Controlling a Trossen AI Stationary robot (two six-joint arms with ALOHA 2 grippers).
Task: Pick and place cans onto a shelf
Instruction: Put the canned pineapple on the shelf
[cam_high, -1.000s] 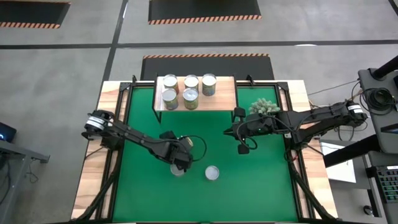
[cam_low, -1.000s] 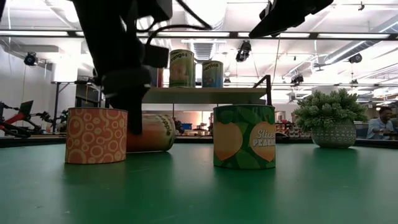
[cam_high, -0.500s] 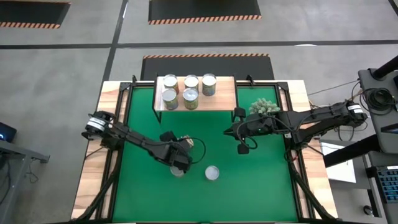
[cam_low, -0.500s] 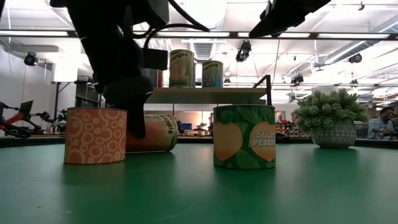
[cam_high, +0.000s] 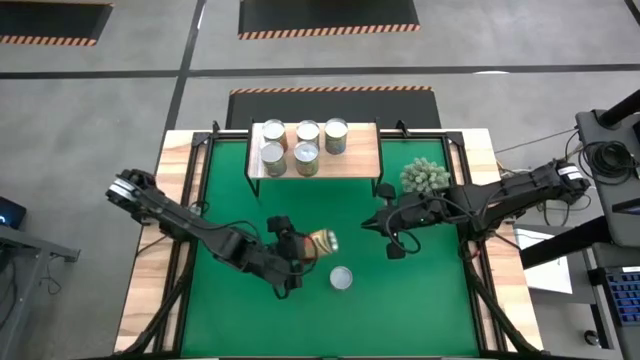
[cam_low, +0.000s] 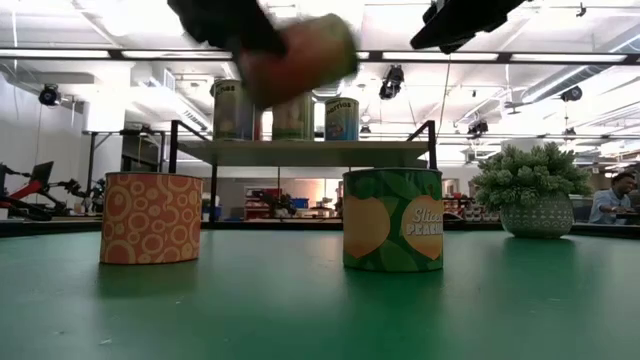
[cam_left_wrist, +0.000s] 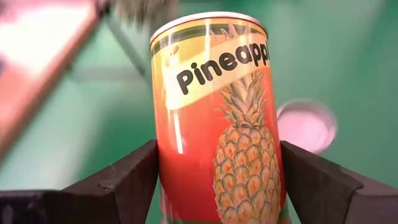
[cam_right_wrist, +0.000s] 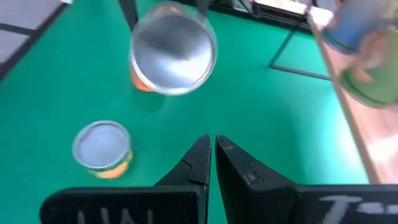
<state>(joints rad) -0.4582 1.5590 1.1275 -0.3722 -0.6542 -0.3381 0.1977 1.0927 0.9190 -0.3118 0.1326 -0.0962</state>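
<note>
Pineapple can (cam_left_wrist: 214, 118) lifted off the counter

Left claw (cam_left_wrist: 217, 180) clamps its rigid, slick sides mid-body — right claw (cam_right_wrist: 211, 158) shut, empty.

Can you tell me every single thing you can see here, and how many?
Shelf: one, light wood, mat's far end.
Shelf cans: five, silver tops, standing on it.
Pineapple can: one, red and yellow, lifted above the mat.
Peaches can: one, green, on the mat.
Circle-patterned can: one, orange, on the mat.
Plant: one, pale green, beside the shelf.
Mat: one, green, covering the table.
Table: one, light wood.
Left hand: dark, gripping the pineapple can.
Right hand: dark, shut, empty, near the plant.
</note>
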